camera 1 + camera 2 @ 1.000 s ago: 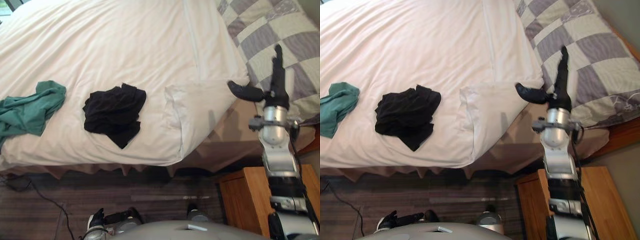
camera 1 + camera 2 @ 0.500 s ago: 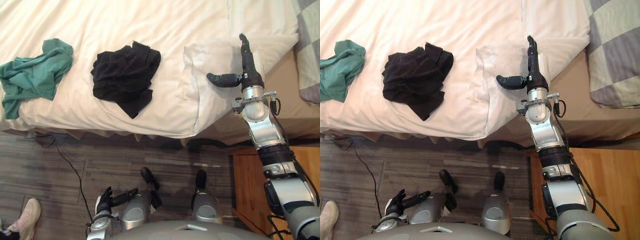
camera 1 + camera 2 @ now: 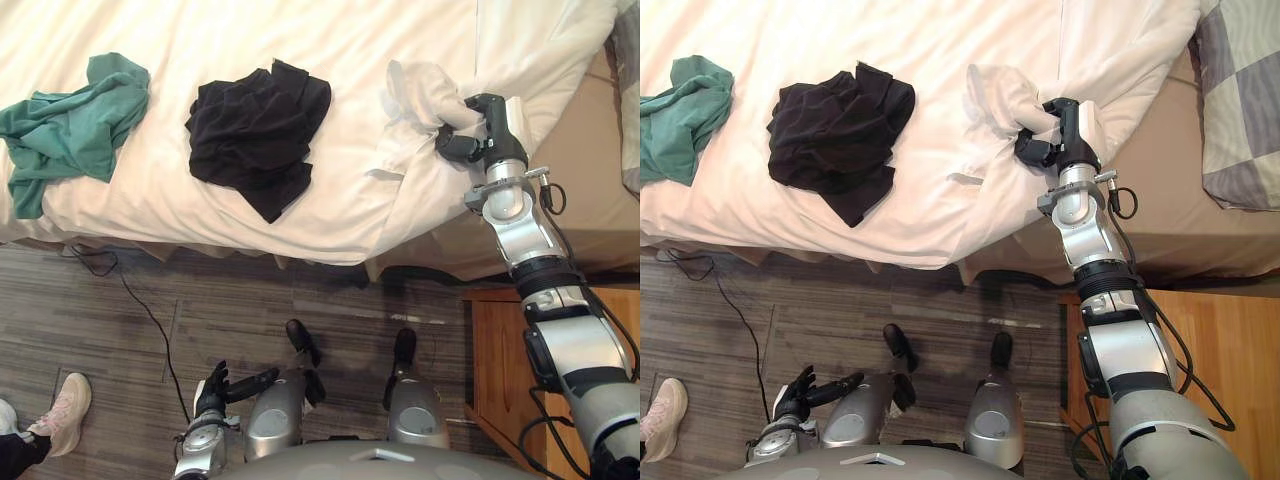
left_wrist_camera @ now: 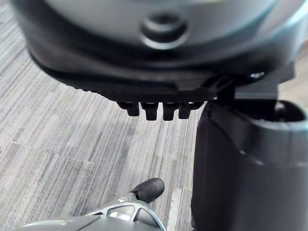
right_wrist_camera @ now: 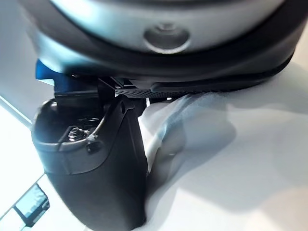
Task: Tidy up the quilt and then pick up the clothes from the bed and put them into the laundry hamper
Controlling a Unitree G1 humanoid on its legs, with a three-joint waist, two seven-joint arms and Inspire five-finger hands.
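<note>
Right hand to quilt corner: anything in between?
Nothing visible. The right hand is curled on the bunched quilt corner, with cloth pinched between thumb and fingers. The black clothes and the green garment lie further to the robot's left, apart from the grasp.

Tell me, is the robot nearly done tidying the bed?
Not nearly. Nothing looks finished. Its right hand is gripping the bunched corner of the white quilt, so straightening is under way. The black clothes and the green garment lie on the bed, waiting for the hamper. The left hand hangs open near the floor.
</note>
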